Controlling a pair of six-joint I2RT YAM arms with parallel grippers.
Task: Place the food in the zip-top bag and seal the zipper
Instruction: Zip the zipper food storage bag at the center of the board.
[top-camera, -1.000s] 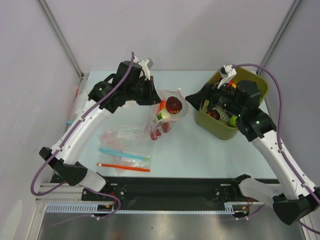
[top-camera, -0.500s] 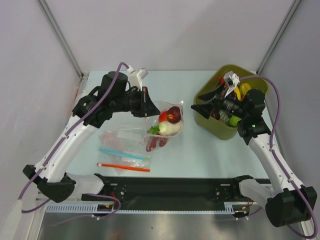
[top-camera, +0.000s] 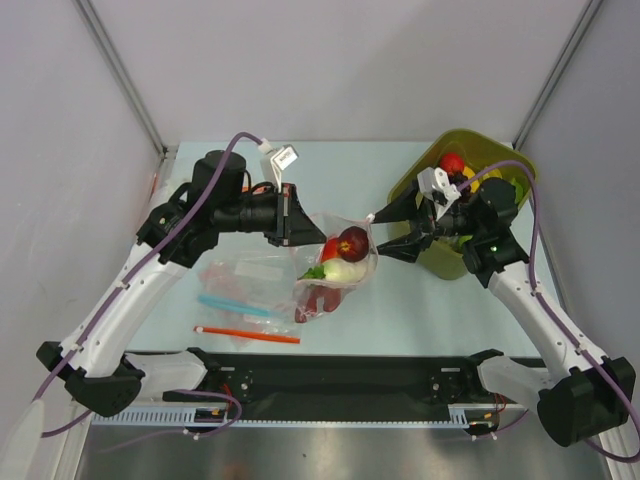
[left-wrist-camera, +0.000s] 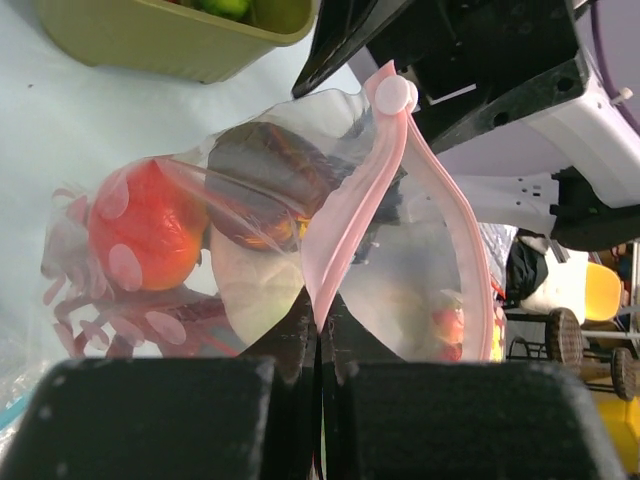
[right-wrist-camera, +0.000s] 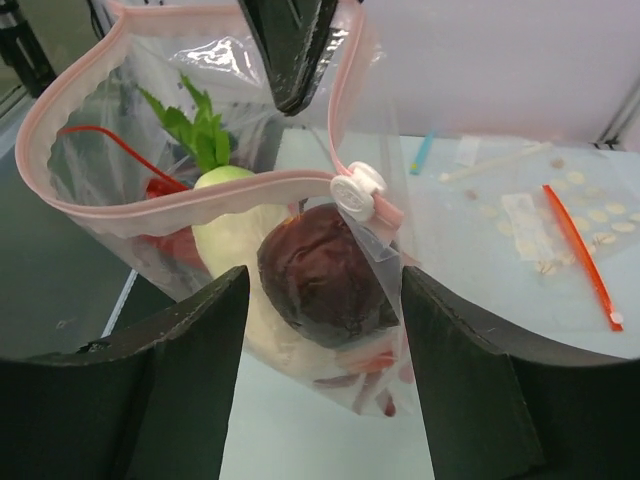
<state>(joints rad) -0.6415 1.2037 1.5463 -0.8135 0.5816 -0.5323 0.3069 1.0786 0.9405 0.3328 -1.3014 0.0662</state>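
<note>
The zip-top bag (top-camera: 335, 270) hangs off the table with its mouth open. Inside lie the dark red tomato (top-camera: 352, 242), the white radish (top-camera: 340, 270) and the red lobster (top-camera: 315, 300). My left gripper (top-camera: 300, 226) is shut on one strip of the pale pink zipper (left-wrist-camera: 350, 200). My right gripper (top-camera: 378, 233) is open, its fingers (right-wrist-camera: 190, 370) standing on either side of the bag's right end below the white slider (right-wrist-camera: 357, 192). The tomato (right-wrist-camera: 320, 275) and radish (right-wrist-camera: 230, 185) show between them. The strips stand apart (right-wrist-camera: 200, 200).
A green bin (top-camera: 445, 262) with other toy foods stands at the right, behind my right gripper. Flat clear bags with a blue strip (top-camera: 245, 305) and an orange-red strip (top-camera: 248, 335) lie on the table at the front left.
My left arm has carried the bag a little nearer. My right gripper has drawn back over the bin, then come to the bag's right end with its jaws spread.
</note>
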